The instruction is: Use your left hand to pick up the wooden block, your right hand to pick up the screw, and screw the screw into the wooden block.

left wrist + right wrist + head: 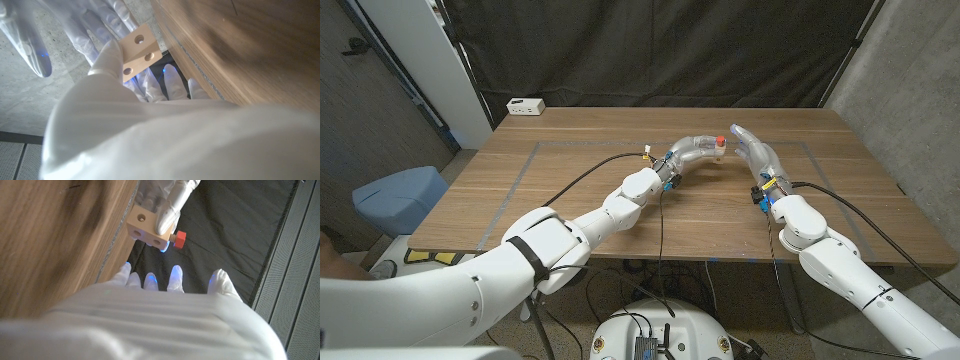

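from right wrist, red screw (180, 237) in wooden block (147, 227), left robot hand (698, 150) gripping

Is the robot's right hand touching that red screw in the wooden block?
Apart. In the right wrist view the right hand has its fingers spread, with a dark gap between them and the red screw sticking from the wooden block.

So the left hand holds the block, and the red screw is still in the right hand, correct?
Not quite. The left hand holds the block, but the red screw already sits in the block; the right hand is open and apart from it, per the right wrist view.
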`<state>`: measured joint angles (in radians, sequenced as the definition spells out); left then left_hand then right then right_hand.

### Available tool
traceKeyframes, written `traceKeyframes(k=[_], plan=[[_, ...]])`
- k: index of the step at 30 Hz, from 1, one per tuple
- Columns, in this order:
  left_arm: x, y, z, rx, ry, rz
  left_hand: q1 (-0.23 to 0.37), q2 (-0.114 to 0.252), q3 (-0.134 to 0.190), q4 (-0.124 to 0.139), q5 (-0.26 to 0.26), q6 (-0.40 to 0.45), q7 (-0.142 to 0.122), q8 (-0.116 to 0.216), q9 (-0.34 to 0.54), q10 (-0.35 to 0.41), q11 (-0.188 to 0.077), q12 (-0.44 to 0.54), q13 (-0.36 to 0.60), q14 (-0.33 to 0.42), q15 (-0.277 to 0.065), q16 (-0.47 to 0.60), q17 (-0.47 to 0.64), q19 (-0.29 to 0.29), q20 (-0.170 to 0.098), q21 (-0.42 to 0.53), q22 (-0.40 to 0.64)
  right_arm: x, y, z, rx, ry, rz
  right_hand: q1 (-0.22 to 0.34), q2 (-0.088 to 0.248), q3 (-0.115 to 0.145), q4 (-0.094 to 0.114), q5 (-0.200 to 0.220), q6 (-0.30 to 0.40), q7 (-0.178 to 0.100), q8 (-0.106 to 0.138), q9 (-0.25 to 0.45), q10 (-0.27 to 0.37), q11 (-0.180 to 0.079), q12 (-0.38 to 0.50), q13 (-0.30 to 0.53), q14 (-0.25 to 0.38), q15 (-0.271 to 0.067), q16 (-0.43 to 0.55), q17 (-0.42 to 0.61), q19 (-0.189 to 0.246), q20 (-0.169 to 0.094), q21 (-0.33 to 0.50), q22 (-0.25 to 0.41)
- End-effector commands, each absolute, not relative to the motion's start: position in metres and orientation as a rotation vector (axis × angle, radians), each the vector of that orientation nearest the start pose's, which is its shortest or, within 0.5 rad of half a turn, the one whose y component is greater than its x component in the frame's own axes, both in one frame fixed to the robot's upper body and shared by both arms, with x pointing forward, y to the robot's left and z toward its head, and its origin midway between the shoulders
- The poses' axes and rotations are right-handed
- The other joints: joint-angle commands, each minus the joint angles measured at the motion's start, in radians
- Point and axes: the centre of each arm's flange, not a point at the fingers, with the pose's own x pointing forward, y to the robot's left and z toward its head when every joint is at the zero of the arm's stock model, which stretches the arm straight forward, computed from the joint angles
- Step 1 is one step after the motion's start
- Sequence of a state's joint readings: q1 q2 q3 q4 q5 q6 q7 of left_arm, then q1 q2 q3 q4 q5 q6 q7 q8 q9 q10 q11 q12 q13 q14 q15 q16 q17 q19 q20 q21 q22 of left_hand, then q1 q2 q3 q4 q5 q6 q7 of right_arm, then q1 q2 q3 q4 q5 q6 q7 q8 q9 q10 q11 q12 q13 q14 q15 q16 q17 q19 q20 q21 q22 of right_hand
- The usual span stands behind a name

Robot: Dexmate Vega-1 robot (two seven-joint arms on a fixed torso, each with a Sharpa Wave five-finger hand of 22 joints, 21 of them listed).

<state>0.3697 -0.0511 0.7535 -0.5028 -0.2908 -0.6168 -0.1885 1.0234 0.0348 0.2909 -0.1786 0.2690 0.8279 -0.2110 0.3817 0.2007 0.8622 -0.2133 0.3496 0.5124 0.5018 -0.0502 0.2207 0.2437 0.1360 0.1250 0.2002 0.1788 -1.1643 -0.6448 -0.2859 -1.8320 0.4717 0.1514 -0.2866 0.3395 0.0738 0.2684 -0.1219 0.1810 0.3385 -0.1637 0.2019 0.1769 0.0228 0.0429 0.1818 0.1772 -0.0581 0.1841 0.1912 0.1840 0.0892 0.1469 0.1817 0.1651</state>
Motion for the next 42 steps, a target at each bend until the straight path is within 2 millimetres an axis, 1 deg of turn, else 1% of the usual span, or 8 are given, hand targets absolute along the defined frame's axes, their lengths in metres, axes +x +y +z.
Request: traceKeyframes(k=[1,5,10,16,20,24,30,42], plan=[[0.6828,-0.0154,-0.0092,0.320,-0.661,-0.669,-0.029,0.061,0.039,0.027,0.007,0.075,0.039,0.008,0.012,0.014,-0.007,0.011,0.103,0.011,-0.088,0.003,0.006,0.006,0.008,0.008,0.006,0.5511,-0.2611,-0.0474,-0.064,-0.628,0.097,-0.010,0.005,-0.001,0.003,-0.003,0.031,0.004,0.007,0.000,-0.016,0.007,-0.005,0.001,-0.013,0.015,-0.004,0.003,-0.004,0.012,0.002,0.003],[0.6829,-0.0155,-0.0090,0.320,-0.662,-0.667,-0.029,0.060,0.039,0.027,0.007,0.076,0.039,0.008,0.012,0.014,-0.007,0.012,0.103,0.011,-0.088,0.003,0.005,0.006,0.008,0.008,0.006,0.5515,-0.2594,-0.0494,-0.061,-0.626,0.096,-0.014,0.008,-0.002,0.003,-0.003,0.052,0.006,0.009,0.000,-0.028,0.006,-0.006,0.001,-0.027,0.011,-0.006,0.004,-0.014,0.018,0.000,0.003],[0.6834,-0.0156,-0.0094,0.320,-0.657,-0.670,-0.028,0.062,0.040,0.026,0.007,0.075,0.039,0.008,0.012,0.014,-0.007,0.011,0.103,0.010,-0.087,0.003,0.006,0.006,0.009,0.008,0.006,0.5515,-0.2575,-0.0508,-0.060,-0.622,0.094,-0.017,0.011,-0.002,0.003,-0.003,0.073,0.015,0.011,0.000,-0.038,0.003,-0.006,0.001,-0.040,0.014,-0.008,0.004,-0.015,0.018,0.001,0.004],[0.6843,-0.0148,-0.0105,0.320,-0.650,-0.672,-0.030,0.060,0.040,0.027,0.007,0.077,0.039,0.009,0.012,0.014,-0.007,0.011,0.104,0.011,-0.088,0.003,0.006,0.006,0.009,0.008,0.006,0.5517,-0.2567,-0.0511,-0.061,-0.617,0.090,-0.019,0.014,-0.002,0.003,-0.003,0.092,0.022,0.014,0.001,-0.042,0.007,-0.004,0.001,-0.046,0.016,-0.008,0.004,-0.015,0.019,0.002,0.004],[0.6852,-0.0146,-0.0103,0.319,-0.646,-0.672,-0.030,0.060,0.040,0.027,0.007,0.077,0.040,0.008,0.012,0.014,-0.007,0.012,0.104,0.012,-0.088,0.003,0.006,0.006,0.009,0.008,0.006,0.5520,-0.2555,-0.0512,-0.063,-0.613,0.089,-0.020,0.015,-0.002,0.002,-0.003,0.109,0.027,0.017,0.001,-0.043,0.005,-0.003,0.001,-0.048,0.015,-0.007,0.004,-0.016,0.019,0.003,0.004],[0.6856,-0.0144,-0.0099,0.319,-0.644,-0.673,-0.031,0.059,0.039,0.027,0.007,0.077,0.040,0.008,0.012,0.015,-0.006,0.012,0.104,0.011,-0.087,0.003,0.006,0.006,0.009,0.008,0.006,0.5521,-0.2547,-0.0512,-0.067,-0.608,0.088,-0.021,0.015,-0.002,0.002,-0.003,0.119,0.025,0.018,0.001,-0.044,0.005,-0.002,0.001,-0.049,0.014,-0.006,0.004,-0.016,0.019,0.003,0.004],[0.6853,-0.0141,-0.0108,0.320,-0.645,-0.675,-0.031,0.060,0.040,0.027,0.007,0.077,0.040,0.008,0.012,0.014,-0.007,0.011,0.103,0.011,-0.088,0.003,0.006,0.006,0.010,0.008,0.006,0.5520,-0.2540,-0.0514,-0.082,-0.598,0.092,-0.024,0.017,-0.002,0.001,-0.003,0.148,0.033,0.022,0.002,-0.047,0.003,-0.001,0.001,-0.054,0.015,-0.005,0.004,-0.019,0.019,0.003,0.004],[0.6833,-0.0142,-0.0117,0.319,-0.652,-0.681,-0.031,0.060,0.040,0.027,0.008,0.078,0.040,0.008,0.012,0.016,-0.007,0.012,0.104,0.012,-0.088,0.004,0.007,0.007,0.010,0.008,0.006,0.5511,-0.2538,-0.0512,-0.089,-0.598,0.096,-0.028,0.017,-0.003,0.000,-0.004,0.163,0.037,0.019,0.003,-0.055,0.003,-0.001,0.001,-0.061,0.014,-0.005,0.004,-0.021,0.023,0.004,0.004]])
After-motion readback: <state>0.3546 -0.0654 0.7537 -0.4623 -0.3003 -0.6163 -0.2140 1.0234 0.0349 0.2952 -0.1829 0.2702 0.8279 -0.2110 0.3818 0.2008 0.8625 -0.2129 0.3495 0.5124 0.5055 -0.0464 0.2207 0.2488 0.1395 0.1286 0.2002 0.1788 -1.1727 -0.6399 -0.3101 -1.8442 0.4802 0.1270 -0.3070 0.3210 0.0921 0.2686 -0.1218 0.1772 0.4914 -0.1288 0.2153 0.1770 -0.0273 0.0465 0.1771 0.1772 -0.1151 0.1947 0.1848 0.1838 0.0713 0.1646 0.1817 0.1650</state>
